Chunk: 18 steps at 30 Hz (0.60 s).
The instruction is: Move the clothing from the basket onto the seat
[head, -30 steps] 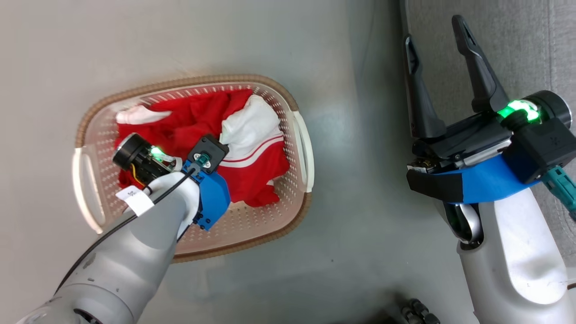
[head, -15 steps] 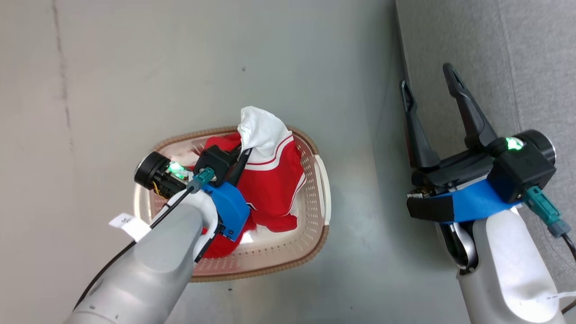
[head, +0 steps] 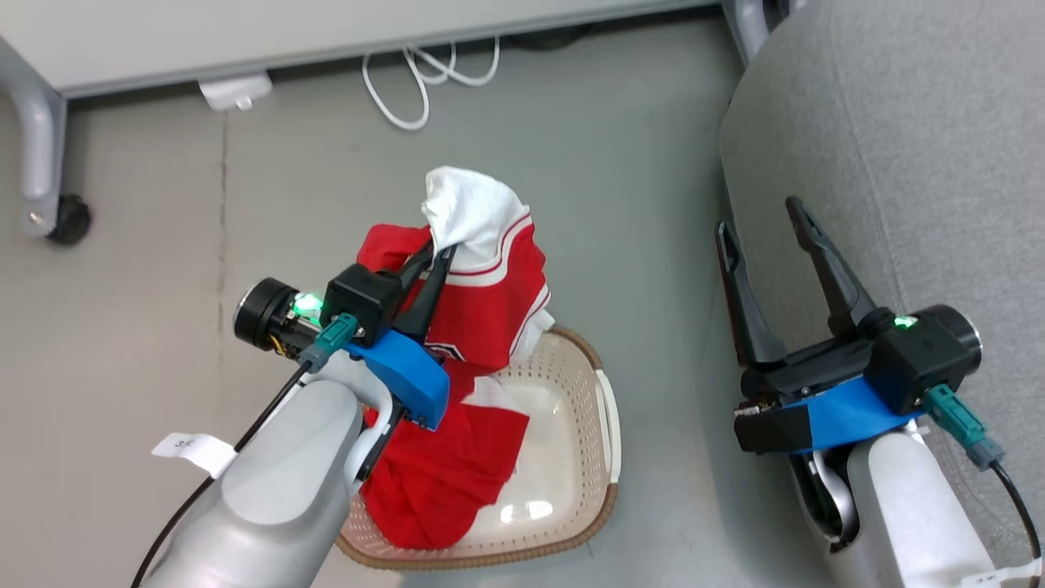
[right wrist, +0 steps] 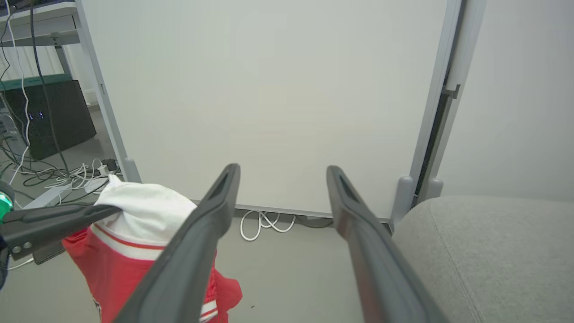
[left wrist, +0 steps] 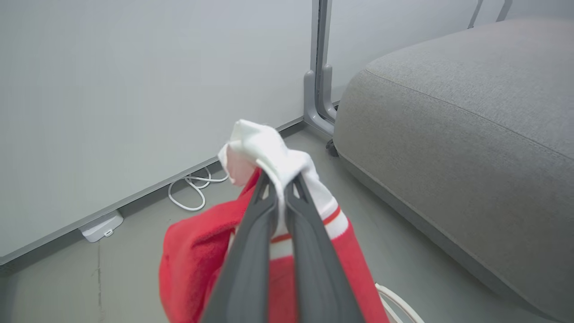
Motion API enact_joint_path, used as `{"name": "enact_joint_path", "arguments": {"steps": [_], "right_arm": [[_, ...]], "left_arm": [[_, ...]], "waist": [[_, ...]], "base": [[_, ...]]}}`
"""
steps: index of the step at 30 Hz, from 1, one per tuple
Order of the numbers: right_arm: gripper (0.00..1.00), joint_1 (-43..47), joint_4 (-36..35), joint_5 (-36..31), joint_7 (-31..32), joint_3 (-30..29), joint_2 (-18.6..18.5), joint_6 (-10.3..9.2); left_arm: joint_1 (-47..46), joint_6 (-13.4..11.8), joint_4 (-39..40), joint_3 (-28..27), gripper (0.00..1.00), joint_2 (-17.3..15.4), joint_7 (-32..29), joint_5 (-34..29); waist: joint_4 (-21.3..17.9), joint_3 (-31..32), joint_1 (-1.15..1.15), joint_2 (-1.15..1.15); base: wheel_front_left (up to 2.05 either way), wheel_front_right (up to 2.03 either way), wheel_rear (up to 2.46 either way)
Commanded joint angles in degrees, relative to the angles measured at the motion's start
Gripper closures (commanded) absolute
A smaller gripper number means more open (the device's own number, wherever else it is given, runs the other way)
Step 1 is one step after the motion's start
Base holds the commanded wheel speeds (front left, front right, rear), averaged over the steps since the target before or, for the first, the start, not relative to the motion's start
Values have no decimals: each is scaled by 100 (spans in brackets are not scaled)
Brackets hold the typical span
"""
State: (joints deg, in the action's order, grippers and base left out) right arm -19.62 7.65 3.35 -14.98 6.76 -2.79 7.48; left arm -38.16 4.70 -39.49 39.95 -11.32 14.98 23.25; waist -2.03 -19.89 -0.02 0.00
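1. Head view: the left gripper (head: 437,249) is clenched on the white panel of the clothing (head: 490,306). Its fingers are pressed together, and cloth is bunched over the tips.
2. The clothing hangs lengthwise from that pinch, with the white fold on top and the red body draping down. The lower hem lies inside the basket (head: 608,425). I cannot tell whether the bundle is one garment or both. Bare basket bottom shows beside the red cloth.
3. The right gripper (head: 758,216) is released, fingers spread wide with nothing between them. It hovers at the near edge of the seat (head: 898,163).
4. Key relation: the seat lies to the robot's right of the held cloth, with a strip of floor (head: 653,204) and the right gripper between them. In the left wrist view the grey cushion is likewise off to the right of the closed fingers.
5. Judgement: this is the carry step.
   - The load needs more lift so the hem clears the basket rim, then a sweep right over the rounded cushion edge.
   - The right arm is nearer the seat but empty. The left arm has the load and must cross toward it.
   - Risks: the hem may snag the rim and drag the basket, and the open right fingers stand close to the path.
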Motion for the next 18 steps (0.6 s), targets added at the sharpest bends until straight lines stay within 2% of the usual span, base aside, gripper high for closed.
{"name": "enact_joint_path", "arguments": {"steps": [1, 12, 18], "right_arm": [[0, 135, 34, 52, -31, 13, -18, 3], [0, 593, 117, 150, -31, -20, -18, 3], [0, 767, 118, 197, -31, -55, -18, 3]], "left_arm": [[61, 24, 157, -128, 100, -29, 31, -77], [-117, 108, 948, -782, 100, 85, 30, -241], [-292, 180, 1280, -837, 100, 198, 30, -238]], "waist": [[47, 347, 2, 0], [66, 1006, 2, 0], [97, 1172, 2, 0]], "base": [[0, 0, 0], [0, 0, 0], [0, 0, 0]]}}
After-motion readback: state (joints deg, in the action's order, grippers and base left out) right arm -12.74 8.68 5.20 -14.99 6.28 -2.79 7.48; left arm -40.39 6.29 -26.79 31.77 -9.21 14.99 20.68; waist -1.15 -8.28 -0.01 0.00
